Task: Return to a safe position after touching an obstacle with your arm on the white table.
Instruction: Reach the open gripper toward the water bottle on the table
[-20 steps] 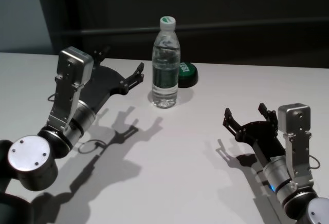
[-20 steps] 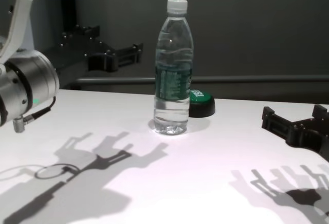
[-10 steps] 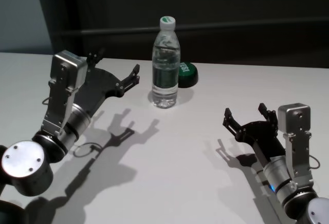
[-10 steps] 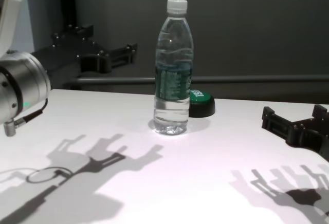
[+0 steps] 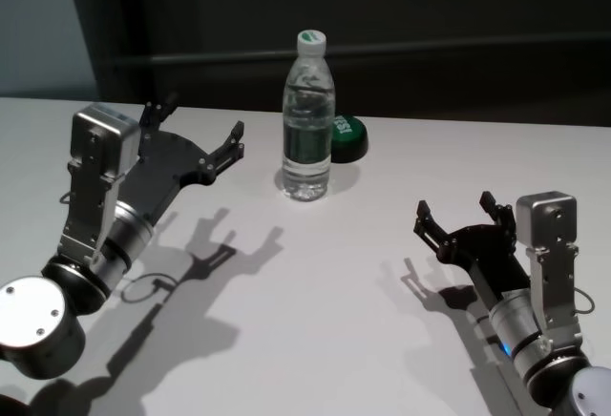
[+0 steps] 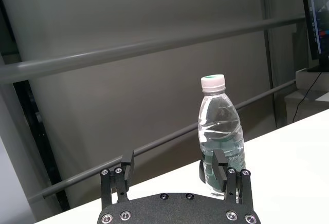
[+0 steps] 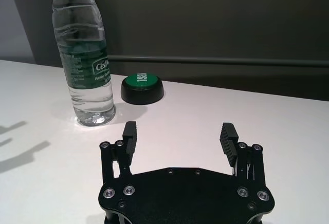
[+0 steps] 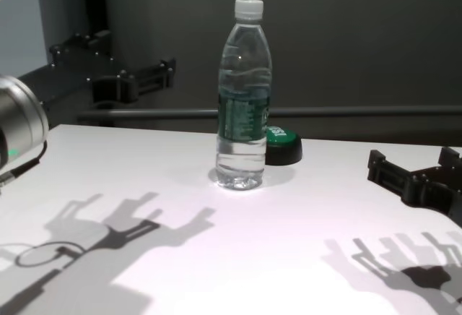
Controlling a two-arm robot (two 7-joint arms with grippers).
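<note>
The bottle (image 5: 307, 120) stands upright toward the far middle of the white bench (image 5: 325, 282), its white cap on and a dark green label band around its middle. A low green button (image 5: 347, 137) sits just behind it to the right. The left hand (image 5: 196, 130) hangs above the bench well to the bottle's left, fingers spread wide and holding nothing. The right hand (image 5: 458, 214) rests low near the right front, also wide and empty.

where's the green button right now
In the head view the green button sits on the white table, far centre, just behind and right of the water bottle.
</note>
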